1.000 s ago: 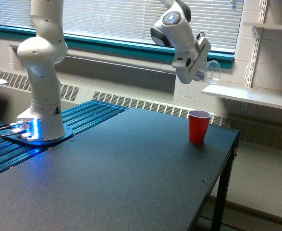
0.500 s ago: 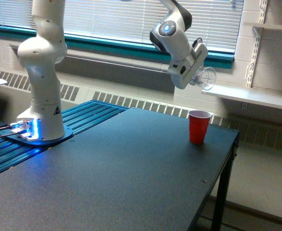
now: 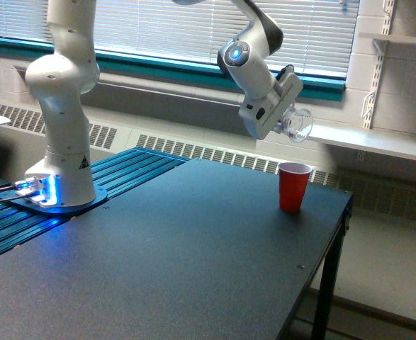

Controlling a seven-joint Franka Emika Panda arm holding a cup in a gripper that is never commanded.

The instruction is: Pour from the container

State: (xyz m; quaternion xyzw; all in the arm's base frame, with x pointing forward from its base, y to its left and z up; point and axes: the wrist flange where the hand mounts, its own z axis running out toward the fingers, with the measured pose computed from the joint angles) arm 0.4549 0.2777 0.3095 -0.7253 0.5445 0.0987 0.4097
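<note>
The container point(image 3: 297, 123) is a small clear plastic cup held in the air, tipped well over onto its side with its round rim facing the exterior view's right. My gripper point(image 3: 284, 122) is shut on it, just above the red cup point(image 3: 293, 185) and a little to its left. The red cup stands upright on the black table point(image 3: 193, 248) near the far right corner. I cannot make out any contents in the clear cup.
The white arm base point(image 3: 59, 106) stands on a blue ribbed platform at the exterior view's left. A white shelf point(image 3: 370, 142) runs along the wall behind the red cup. The table's right edge point(image 3: 335, 241) drops off close beside the red cup.
The gripper with the clear cup has moved up and slightly toward the exterior view's left, closer to the red cup. The red cup has not moved.
</note>
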